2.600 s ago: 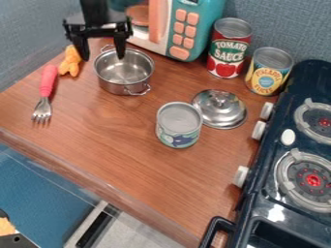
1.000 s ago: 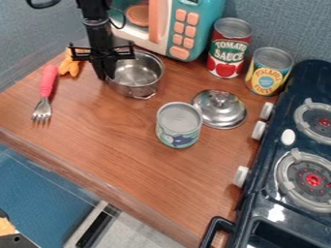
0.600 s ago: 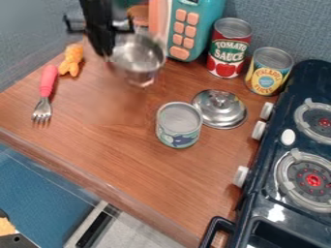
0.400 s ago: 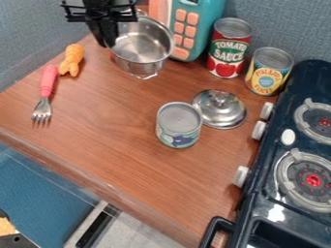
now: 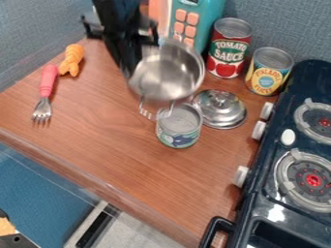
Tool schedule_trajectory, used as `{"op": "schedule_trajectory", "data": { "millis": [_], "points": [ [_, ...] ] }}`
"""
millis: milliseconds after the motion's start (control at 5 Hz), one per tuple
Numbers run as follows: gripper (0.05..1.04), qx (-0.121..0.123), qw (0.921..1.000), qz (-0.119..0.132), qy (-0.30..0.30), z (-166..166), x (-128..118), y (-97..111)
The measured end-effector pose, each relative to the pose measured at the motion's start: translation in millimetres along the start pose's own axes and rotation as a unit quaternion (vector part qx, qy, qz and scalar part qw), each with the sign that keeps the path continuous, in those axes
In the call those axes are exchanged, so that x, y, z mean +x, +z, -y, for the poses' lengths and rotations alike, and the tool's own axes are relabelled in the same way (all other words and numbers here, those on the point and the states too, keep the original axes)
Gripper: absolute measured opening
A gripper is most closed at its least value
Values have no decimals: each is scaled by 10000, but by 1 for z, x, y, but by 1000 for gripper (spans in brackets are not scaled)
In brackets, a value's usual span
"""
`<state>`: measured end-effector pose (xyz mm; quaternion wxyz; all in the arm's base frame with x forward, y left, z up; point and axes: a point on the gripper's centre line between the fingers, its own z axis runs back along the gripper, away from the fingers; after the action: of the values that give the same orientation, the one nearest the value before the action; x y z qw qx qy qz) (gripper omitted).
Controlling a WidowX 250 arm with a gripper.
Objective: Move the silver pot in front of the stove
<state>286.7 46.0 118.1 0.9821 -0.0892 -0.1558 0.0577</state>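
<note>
While the gripper (image 5: 134, 71) is nearly shut, fingers (image 5: 124, 54) pinch the pot (image 5: 166, 80).

A toy kitchen, I'd say — there's a little stove (image 5: 275, 213) with burners (image 5: 313, 180) and knobs (image 5: 240, 176), a turquoise microwave (image 5: 215, 22) against the wall (image 5: 291, 24), and cans (image 5: 231, 46) on the wooden counter (image 5: 123, 160) — play things, by the look.

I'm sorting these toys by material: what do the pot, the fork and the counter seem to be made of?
Pot: shiny metal, likely steel, judging by its silvery glints and thin wire handle. Fork: polished metal-looking tines; the smooth pink handle could be plastic or rubber. Counter: brown with wood grain, satin finish, either wood or a printed laminate.
</note>
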Motion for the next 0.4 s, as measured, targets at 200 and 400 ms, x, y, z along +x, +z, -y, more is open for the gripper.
{"op": "schedule_trajectory", "data": {
  "millis": [200, 400],
  "points": [
    [70, -230, 9985, -280, -411, 16, -26, -8],
    [70, -313, 9936, -539, -944, 31, -45, -25]
  ]
}}
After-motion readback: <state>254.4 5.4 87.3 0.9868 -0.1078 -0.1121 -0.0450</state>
